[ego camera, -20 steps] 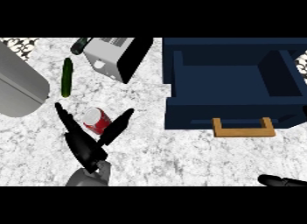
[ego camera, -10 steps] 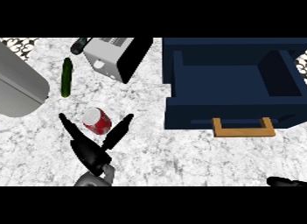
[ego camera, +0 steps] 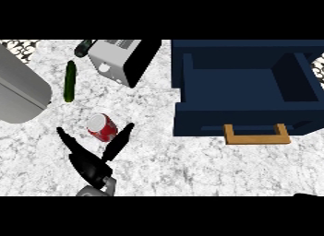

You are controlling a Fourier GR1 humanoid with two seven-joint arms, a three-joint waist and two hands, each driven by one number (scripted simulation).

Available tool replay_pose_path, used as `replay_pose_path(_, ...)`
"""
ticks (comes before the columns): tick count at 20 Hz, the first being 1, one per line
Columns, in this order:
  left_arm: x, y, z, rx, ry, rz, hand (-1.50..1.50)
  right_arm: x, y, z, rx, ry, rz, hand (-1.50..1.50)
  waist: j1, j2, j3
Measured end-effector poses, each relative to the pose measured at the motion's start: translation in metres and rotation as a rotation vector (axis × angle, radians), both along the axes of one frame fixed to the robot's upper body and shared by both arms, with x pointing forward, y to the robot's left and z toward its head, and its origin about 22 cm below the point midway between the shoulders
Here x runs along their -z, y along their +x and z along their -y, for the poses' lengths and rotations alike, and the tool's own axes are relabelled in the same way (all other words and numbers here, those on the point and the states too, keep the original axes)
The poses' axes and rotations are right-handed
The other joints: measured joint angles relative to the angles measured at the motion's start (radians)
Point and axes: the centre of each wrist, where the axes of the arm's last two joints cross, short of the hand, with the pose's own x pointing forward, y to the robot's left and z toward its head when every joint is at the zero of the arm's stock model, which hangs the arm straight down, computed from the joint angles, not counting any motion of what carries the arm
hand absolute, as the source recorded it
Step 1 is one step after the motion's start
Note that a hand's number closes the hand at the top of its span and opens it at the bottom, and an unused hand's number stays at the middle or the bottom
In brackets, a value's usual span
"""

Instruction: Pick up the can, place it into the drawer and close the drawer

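My left hand (ego camera: pixel 89 163) comes up from the lower left of the frame, fingers straight and spread, flanking the red can (ego camera: pixel 102 127) without curling around it. The can stands upright on the marbled white desk (ego camera: pixel 191 166). At the right the dark blue drawer (ego camera: pixel 249 108) stands open, showing a wooden handle (ego camera: pixel 256 136). A slim green cucumber (ego camera: pixel 69 81) lies upper left, beside a toaster (ego camera: pixel 120 60).

red can (ego camera: pixel 102 127), navy drawer (ego camera: pixel 249 120), green cucumber (ego camera: pixel 69 81)
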Motion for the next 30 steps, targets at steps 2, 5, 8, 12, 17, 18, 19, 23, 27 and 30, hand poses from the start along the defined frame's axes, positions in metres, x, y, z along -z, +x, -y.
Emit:
replay_pose_path(2, 0.002, 0.004, -0.006, -0.014, -0.01, -0.006, -1.5, -0.002, 0.0, 0.003, 0.004, 0.0, -0.003, -1.5, 0.0, 0.0, -0.001)
replay_pose_path(5, 0.006, 0.004, -0.015, -0.025, -0.018, -0.01, -1.5, -0.008, 0.001, -0.001, 0.008, -0.006, -0.001, -1.5, 0.002, 0.0, -0.001)
replay_pose_path(8, 0.011, 0.007, -0.025, -0.04, -0.023, -0.009, -1.5, -0.006, 0.005, 0.002, 0.004, -0.015, -0.006, -1.5, 0.002, 0.001, -0.001)
replay_pose_path(12, 0.023, 0.006, -0.04, -0.034, -0.032, -0.007, -1.5, -0.005, -0.002, 0.003, 0.002, -0.011, -0.012, -1.5, -0.001, 0.001, -0.001)
replay_pose_path(17, 0.046, 0.015, -0.062, -0.007, -0.042, 0.021, -1.5, -0.008, 0.006, 0.003, 0.001, -0.016, -0.005, -1.5, 0.0, 0.002, 0.0)
replay_pose_path(18, 0.051, 0.018, -0.063, 0.0, -0.044, 0.024, -1.5, -0.01, 0.004, 0.003, 0.0, -0.02, -0.002, -1.5, -0.004, 0.002, 0.0)
replay_pose_path(19, 0.056, 0.019, -0.062, 0.01, -0.044, 0.035, -1.5, -0.013, 0.003, 0.002, -0.001, -0.021, -0.003, -1.5, -0.004, 0.002, 0.0)
replay_pose_path(23, 0.073, 0.032, -0.069, 0.079, -0.061, 0.071, -1.5, -0.017, 0.002, 0.0, -0.006, -0.029, -0.001, -1.5, -0.008, 0.002, 0.002)
replay_pose_path(27, 0.083, 0.044, -0.063, 0.134, -0.086, 0.106, 1.5, -0.017, 0.007, -0.001, 0.007, -0.023, 0.006, -1.5, -0.007, 0.0, 0.004)
replay_pose_path(30, 0.087, 0.053, -0.07, 0.168, -0.1, 0.149, 1.5, -0.022, 0.009, -0.001, 0.011, -0.022, 0.005, -1.5, -0.005, -0.001, 0.005)
